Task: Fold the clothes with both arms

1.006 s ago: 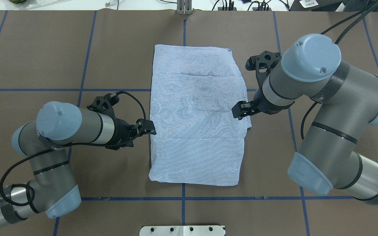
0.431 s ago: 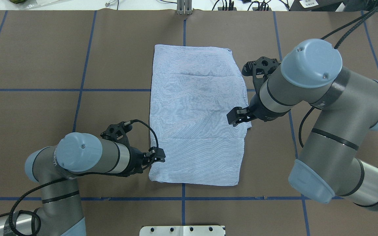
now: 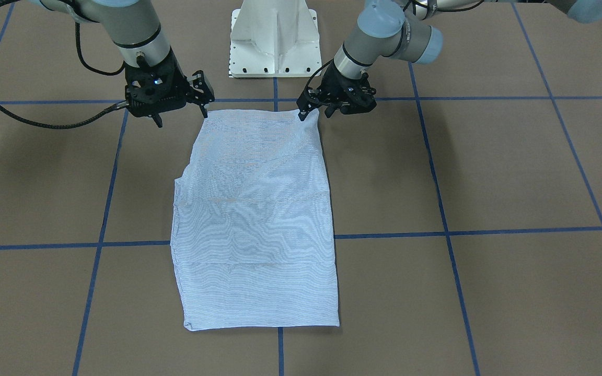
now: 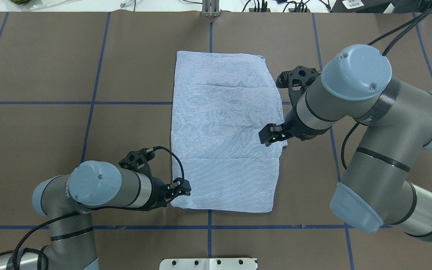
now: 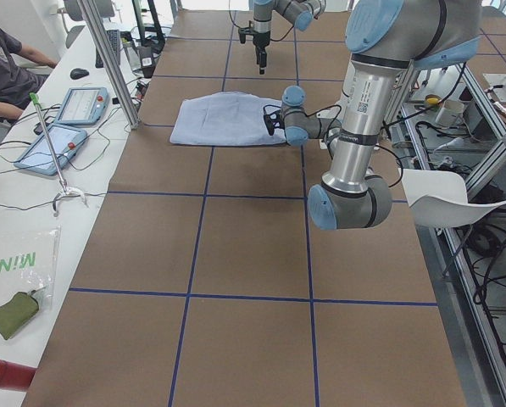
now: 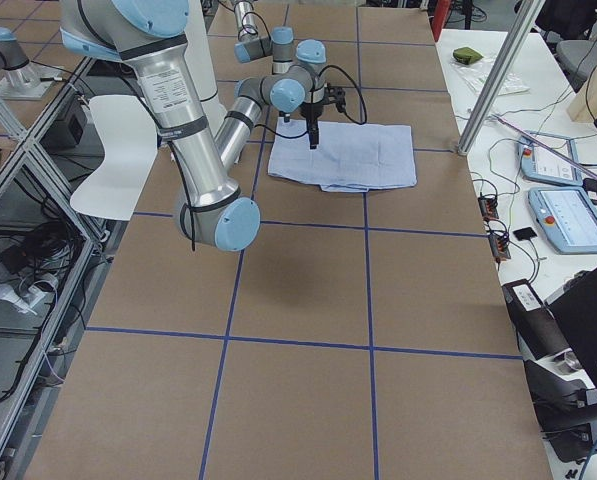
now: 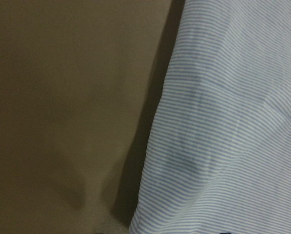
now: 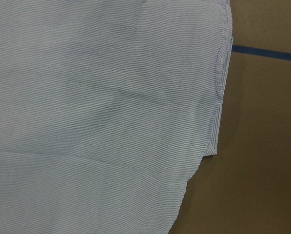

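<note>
The clothes are one light blue-and-white striped shirt (image 4: 223, 135) (image 3: 256, 224), folded into a flat rectangle in the middle of the brown table. My left gripper (image 4: 186, 187) (image 3: 314, 112) is low at the shirt's corner nearest the robot on its left side, open, with one fingertip (image 3: 301, 115) at the cloth's edge. The left wrist view shows only that edge (image 7: 223, 122) and its shadow. My right gripper (image 4: 266, 135) (image 3: 181, 117) hovers open over the shirt's right edge about halfway along. The right wrist view looks down on the layered hem (image 8: 218, 112).
The white pedestal base (image 3: 275, 42) stands just behind the shirt's near end. Blue tape lines (image 4: 92, 103) grid the brown table. Cables and a metal post (image 4: 210, 9) line the far edge. A seated person (image 5: 7, 68) and tablets are at a side bench.
My left arm slid along the shirt's left edge toward the robot, down to the near corner. My right gripper shifted slightly toward the robot and inward over the right edge.
</note>
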`<state>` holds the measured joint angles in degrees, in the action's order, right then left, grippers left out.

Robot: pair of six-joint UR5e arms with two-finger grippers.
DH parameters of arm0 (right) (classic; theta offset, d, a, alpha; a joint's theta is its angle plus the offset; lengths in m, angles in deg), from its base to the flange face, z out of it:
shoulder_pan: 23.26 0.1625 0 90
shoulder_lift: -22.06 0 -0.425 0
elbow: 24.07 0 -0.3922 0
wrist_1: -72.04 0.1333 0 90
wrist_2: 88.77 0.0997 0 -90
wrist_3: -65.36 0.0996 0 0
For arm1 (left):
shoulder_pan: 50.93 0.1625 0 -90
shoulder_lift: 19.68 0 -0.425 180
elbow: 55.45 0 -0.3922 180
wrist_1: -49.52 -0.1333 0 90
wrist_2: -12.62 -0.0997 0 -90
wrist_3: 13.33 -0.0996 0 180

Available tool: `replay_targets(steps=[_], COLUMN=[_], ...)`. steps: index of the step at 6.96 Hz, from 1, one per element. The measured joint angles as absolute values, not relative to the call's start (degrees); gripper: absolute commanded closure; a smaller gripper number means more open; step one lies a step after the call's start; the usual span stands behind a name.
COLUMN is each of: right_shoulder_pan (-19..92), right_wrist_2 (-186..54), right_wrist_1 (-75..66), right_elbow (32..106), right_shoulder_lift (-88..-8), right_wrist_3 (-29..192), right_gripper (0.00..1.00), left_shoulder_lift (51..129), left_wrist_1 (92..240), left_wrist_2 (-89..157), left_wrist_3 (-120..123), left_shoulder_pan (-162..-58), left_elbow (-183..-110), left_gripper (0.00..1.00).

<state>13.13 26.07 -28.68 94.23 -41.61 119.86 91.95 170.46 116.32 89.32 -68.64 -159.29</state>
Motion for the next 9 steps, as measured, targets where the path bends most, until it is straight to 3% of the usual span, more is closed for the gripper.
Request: replay_targets(steps=[4, 7, 9], right_shoulder_pan=[13.1, 13.2, 13.2], right_wrist_2=[26.2, 26.3, 26.4], right_wrist_1=[-28.7, -28.7, -28.7], right_elbow=[94.2, 94.2, 94.3], right_shoulder_lift=[-41.6, -41.5, -41.5], right_wrist_3=[119.9, 119.9, 119.9], right_gripper=[0.00, 0.00, 0.00], left_shoulder_lift=[92.2, 92.3, 92.3], left_wrist_1=[170.4, 170.4, 170.4], left_wrist_2=[116.3, 116.4, 116.4], left_wrist_3=[89.3, 89.3, 89.3], left_shoulder_pan=[-67.7, -67.6, -67.6], left_elbow=[-158.7, -158.4, -158.4], left_gripper=[0.31, 0.52, 0.58])
